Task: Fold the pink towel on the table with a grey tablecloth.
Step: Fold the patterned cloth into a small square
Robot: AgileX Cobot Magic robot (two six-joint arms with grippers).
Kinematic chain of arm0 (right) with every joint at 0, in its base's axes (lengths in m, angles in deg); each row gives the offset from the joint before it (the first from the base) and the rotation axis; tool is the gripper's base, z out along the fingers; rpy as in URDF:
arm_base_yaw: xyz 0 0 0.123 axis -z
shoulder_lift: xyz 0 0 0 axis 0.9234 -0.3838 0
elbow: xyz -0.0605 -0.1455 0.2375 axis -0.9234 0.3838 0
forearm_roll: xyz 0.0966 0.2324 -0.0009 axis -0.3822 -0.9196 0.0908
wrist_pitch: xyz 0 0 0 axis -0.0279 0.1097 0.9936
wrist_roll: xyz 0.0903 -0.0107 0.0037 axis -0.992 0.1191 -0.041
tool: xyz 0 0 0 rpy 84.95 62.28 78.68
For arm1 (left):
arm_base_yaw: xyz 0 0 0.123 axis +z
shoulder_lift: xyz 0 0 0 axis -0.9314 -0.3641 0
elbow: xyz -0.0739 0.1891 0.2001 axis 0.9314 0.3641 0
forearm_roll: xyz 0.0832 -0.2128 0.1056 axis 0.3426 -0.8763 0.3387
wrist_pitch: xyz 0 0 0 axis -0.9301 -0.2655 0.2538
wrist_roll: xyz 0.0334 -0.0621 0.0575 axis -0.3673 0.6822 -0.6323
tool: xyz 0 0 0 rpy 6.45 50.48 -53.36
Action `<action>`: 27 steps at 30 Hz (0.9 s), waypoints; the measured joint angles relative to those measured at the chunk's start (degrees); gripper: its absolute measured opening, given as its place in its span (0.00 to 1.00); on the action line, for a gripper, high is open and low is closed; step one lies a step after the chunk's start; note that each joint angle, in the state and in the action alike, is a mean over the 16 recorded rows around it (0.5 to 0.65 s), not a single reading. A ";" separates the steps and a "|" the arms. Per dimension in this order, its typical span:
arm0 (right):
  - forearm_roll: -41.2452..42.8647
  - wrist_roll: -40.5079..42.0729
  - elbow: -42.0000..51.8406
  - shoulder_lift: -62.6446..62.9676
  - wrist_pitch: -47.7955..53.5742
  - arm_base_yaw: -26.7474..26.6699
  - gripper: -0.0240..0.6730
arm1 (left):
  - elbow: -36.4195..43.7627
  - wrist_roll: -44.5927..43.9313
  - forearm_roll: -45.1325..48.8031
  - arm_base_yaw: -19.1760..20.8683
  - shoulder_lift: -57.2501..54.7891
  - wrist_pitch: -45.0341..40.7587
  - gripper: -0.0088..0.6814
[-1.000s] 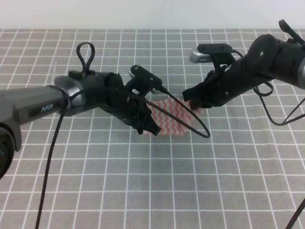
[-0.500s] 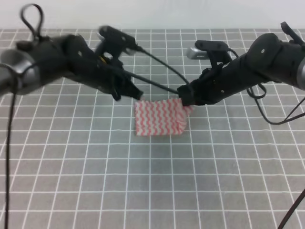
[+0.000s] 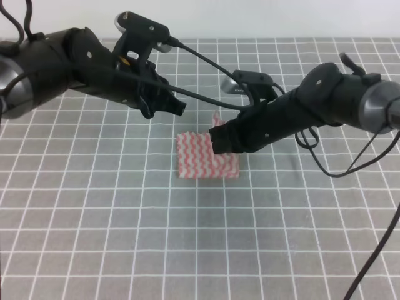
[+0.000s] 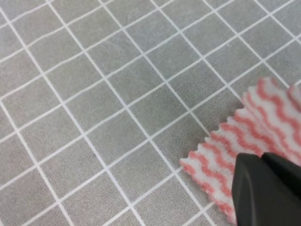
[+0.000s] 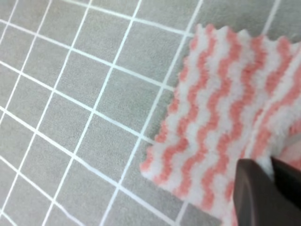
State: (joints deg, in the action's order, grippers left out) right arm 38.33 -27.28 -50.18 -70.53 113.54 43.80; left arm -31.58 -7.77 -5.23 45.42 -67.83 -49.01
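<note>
The pink towel (image 3: 200, 159) lies partly folded on the table with a grey tablecloth (image 3: 125, 219), near the middle. My right gripper (image 3: 220, 142) is shut on its upper right part, and one corner sticks up just behind the fingers. In the right wrist view the fingertips (image 5: 254, 188) pinch a raised layer of the towel (image 5: 221, 103). My left gripper (image 3: 177, 107) hangs above and to the left of the towel, apart from it. In the left wrist view its fingers (image 4: 254, 183) are pressed together with nothing between them, over the towel's serrated corner (image 4: 221, 155).
Black cables run from both arms across the space above the towel. The left arm (image 3: 69, 62) spans the back left and the right arm (image 3: 337, 100) the back right. Grid cloth stretches all around.
The left gripper has drawn back up and left, off the towel's corner. The right gripper has moved left and down, carrying the towel's right edge over the rest.
</note>
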 joint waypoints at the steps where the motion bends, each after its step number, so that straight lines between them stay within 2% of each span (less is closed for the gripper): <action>1: -0.25 0.03 -0.41 -0.38 0.27 -0.19 0.02 | -0.01 0.00 -0.04 0.00 0.06 0.01 0.01; 16: -2.20 -0.12 -6.37 -5.44 5.01 -1.09 0.02 | -0.01 -0.05 -0.04 0.00 0.02 0.01 0.01; 21: -3.86 -0.15 -6.66 -6.38 6.18 -1.09 0.06 | 0.00 -0.06 -0.02 0.00 -0.02 -0.01 0.01; 27: -7.43 0.96 -6.68 -7.01 7.06 -1.09 0.16 | -0.02 -0.12 -0.08 0.01 0.10 0.03 0.01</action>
State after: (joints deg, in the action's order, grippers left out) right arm 30.89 -26.32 -56.86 -77.54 120.60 42.72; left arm -31.59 -7.89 -5.30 45.43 -67.73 -48.98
